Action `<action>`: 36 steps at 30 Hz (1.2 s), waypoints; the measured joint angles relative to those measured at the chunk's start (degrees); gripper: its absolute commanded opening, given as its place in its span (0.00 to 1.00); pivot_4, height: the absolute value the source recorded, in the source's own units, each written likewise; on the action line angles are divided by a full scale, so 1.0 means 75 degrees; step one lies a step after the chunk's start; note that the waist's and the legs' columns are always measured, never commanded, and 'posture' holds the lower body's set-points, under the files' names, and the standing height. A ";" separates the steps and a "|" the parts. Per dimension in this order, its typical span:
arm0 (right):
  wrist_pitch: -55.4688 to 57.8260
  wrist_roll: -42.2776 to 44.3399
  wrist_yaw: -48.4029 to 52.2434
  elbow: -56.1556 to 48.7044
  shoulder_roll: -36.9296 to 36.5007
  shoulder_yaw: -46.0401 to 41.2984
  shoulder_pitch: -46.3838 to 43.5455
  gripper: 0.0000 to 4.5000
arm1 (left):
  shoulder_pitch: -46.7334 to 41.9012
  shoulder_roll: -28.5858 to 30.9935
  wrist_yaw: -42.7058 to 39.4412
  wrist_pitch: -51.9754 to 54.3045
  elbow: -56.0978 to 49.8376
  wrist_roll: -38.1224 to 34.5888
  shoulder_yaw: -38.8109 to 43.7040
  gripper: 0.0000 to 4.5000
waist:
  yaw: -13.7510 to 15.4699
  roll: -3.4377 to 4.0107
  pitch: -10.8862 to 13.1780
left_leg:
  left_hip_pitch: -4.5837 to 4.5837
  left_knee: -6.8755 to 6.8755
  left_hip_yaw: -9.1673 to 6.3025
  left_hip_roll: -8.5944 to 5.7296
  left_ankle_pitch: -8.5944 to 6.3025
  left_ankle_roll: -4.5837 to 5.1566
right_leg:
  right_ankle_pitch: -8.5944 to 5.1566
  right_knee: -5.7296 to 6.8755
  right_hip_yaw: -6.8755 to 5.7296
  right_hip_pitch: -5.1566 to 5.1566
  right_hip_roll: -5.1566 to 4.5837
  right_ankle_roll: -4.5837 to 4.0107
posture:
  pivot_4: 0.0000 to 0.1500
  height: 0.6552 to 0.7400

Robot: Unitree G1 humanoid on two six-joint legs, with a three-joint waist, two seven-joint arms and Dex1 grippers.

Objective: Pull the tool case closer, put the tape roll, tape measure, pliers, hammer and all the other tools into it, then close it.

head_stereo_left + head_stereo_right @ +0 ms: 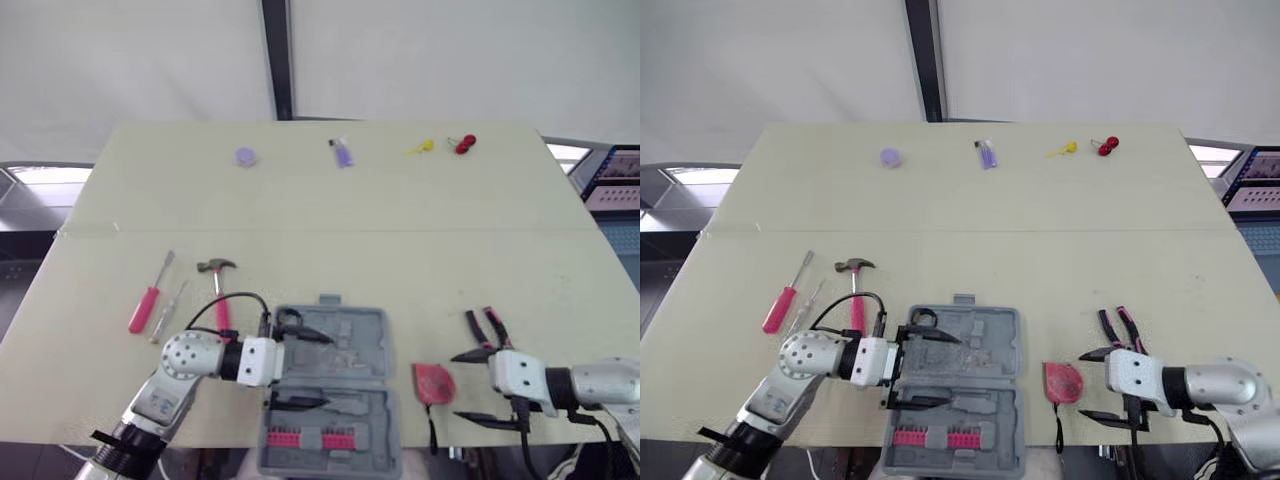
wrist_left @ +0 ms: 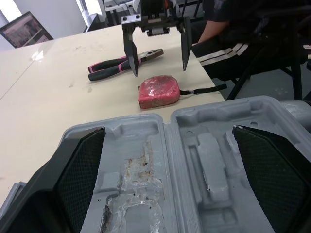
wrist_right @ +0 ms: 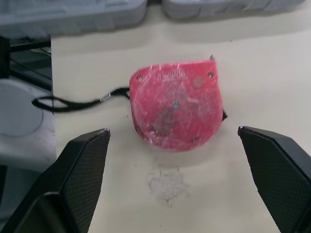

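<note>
Tape measure [image 3: 176,104], before spread right fingers [image 3: 80,179] (untouched)

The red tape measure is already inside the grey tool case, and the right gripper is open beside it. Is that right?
Not quite. The tape measure lies on the table beside the open tool case, not inside it, as the right wrist view shows. The right gripper is indeed open beside it.

Bare table [image 1: 400,260] around tape measure [image 1: 433,383], pliers [image 1: 487,327] near
</note>
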 measured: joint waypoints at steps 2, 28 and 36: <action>-0.0304 0.0003 0.0094 0.0351 0.0142 0.0211 -0.0369 0.99 | 0.0020 -0.0023 0.0015 -0.0089 0.0000 0.0063 -0.0047 1.00 | -0.0003 0.0002 -0.0001 | 0.0002 -0.0002 0.0000 0.0001 0.0000 0.0000 | 0.0000 0.0000 0.0000 -0.0001 0.0000 0.0000 | 1.00 1.00; -0.0800 0.0049 0.0257 0.1542 0.0917 0.0823 -0.1055 0.99 | -0.0247 -0.0374 0.0427 -0.0210 0.0276 0.0355 -0.0163 1.00 | 0.0015 0.0008 -0.0005 | 0.0000 -0.0001 -0.0001 0.0000 0.0000 0.0000 | 0.0000 0.0001 -0.0003 -0.0001 0.0000 0.0000 | 1.00 1.00; -0.0592 0.0170 0.0164 0.1532 0.0982 0.0799 -0.1009 0.70 | -0.0237 -0.0371 0.0477 -0.0210 0.0276 0.0366 -0.0163 1.00 | 0.0016 0.0008 -0.0005 | 0.0001 -0.0001 -0.0002 0.0000 0.0000 0.0000 | 0.0000 0.0001 -0.0004 0.0000 0.0000 0.0000 | 1.00 1.00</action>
